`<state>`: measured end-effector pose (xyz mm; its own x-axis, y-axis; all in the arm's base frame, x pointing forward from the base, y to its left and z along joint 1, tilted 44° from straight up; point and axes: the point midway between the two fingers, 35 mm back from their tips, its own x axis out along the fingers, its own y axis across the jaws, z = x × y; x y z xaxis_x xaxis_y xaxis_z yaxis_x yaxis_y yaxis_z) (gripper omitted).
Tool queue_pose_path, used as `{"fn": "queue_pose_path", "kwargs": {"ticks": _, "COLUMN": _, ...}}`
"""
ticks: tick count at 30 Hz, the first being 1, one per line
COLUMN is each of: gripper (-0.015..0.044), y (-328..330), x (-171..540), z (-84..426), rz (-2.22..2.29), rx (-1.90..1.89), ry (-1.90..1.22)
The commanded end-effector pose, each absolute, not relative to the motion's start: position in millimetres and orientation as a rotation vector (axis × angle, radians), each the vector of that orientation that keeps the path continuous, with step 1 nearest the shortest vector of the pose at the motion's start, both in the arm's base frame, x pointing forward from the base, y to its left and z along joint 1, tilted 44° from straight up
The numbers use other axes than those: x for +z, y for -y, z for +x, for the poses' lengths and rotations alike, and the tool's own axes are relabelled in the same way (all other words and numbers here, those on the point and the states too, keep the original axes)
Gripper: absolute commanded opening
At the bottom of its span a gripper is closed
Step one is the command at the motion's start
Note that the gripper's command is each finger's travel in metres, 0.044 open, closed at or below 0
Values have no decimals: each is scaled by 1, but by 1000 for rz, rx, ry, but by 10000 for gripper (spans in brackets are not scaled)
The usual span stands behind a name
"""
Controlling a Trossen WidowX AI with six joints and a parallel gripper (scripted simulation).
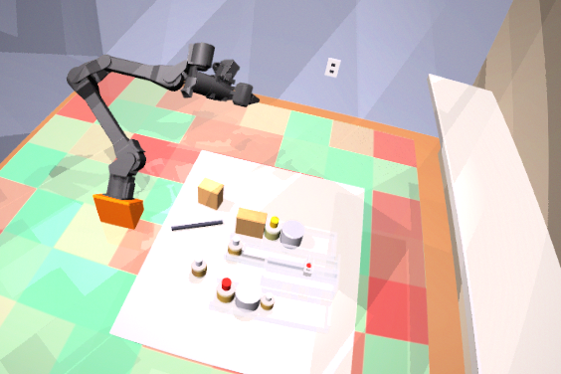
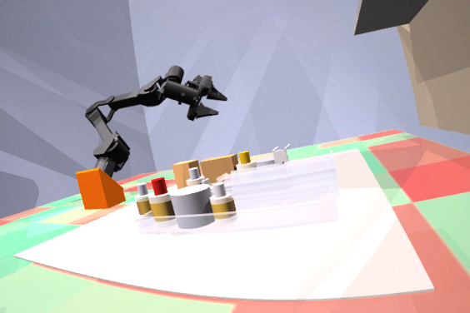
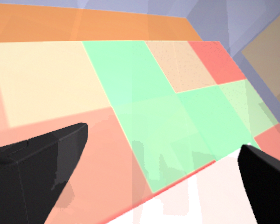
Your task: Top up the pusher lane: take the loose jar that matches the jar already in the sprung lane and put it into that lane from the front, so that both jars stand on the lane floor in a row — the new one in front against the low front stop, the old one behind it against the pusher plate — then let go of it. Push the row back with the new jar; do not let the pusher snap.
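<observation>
— so, where do we find the gripper (image 2: pixel 212 104)?
— high above the checkered table (image 1: pixel 308 131), well apart from the white mat (image 1: pixel 279 186); we see its fingers spread wide with nothing between them.
— and the loose jar (image 1: pixel 199 268)?
— we see it upright on the mat, grey cap and gold band, just in front of the clear lanes (image 1: pixel 318 271). a matching jar in the lane (image 1: pixel 235 247) stands at the front end of the middle lane, with a red-marked pusher plate (image 1: pixel 308 268) further back.
— any writing we can read?
— none; the jars, the two tan boxes (image 1: pixel 251 222) and the orange base (image 1: pixel 118 210) show no legible labels.
</observation>
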<state>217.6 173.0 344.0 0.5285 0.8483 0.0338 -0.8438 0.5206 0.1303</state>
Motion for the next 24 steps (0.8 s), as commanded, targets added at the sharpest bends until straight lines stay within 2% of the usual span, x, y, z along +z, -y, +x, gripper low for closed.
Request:
{"fn": "queue_pose_path", "kwargs": {"ticks": 1, "gripper": 426, "y": -172, "x": 343, "z": 220, "rz": 134, "rx": 1008, "ry": -42}}
{"fn": "queue_pose_path", "kwargs": {"ticks": 2, "gripper": 440, "y": -171, "x": 338, "z": 227, "rz": 125, "rx": 991, "ry": -63}}
{"fn": "queue_pose_path", "kwargs": {"ticks": 8, "gripper": 440, "y": -138, "x": 277, "z": 298, "rz": 39, "rx": 807, "ry": -317}}
{"fn": "queue_pose_path", "kwargs": {"ticks": 14, "gripper": 440, "y": -86, "x": 200, "z": 346, "rz": 6, "rx": 669, "ry": -631}}
{"fn": "queue_pose_path", "kwargs": {"ticks": 19, "gripper": 440, "y": -36, "x": 131, "z": 361, "rz": 32, "rx": 603, "ry": -906}}
{"fn": "queue_pose_path", "kwargs": {"ticks": 24, "gripper": 440, "y": 10, "x": 68, "z": 350, "rz": 111, "rx": 591, "ry": -1166}}
